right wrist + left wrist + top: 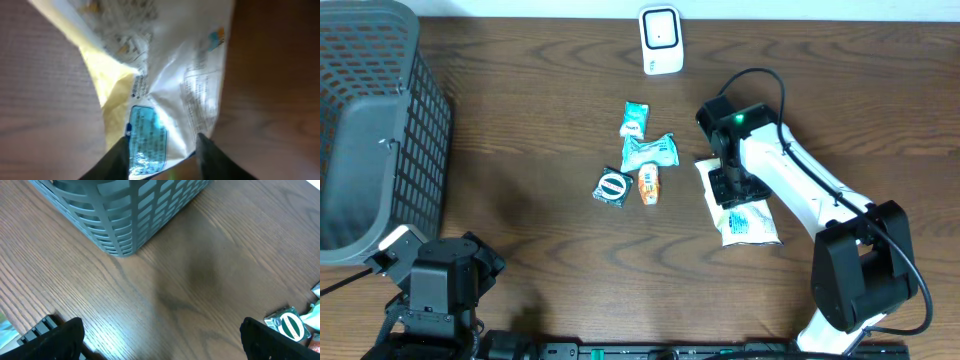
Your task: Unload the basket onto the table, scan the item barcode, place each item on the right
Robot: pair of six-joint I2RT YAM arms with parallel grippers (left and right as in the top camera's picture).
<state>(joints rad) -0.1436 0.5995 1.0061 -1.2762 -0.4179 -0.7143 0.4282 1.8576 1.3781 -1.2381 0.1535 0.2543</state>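
Pickup seems the step in hand: our right gripper (162, 156) straddles the white packet (752, 222) lying on the table (520, 150), though we cannot tell if it pinches, our left gripper (161, 341) hangs wide apart, and next we must lift the barcode toward the scanner (661, 40).

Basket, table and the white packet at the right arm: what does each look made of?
Basket: grey moulded plastic, matte, judging by its uniform lattice of slots. Table: wood or wood-look laminate, dark brown with visible grain; which of the two, I cannot tell. White packet: probably thin plastic film, slightly glossy, since it creases and crumples.
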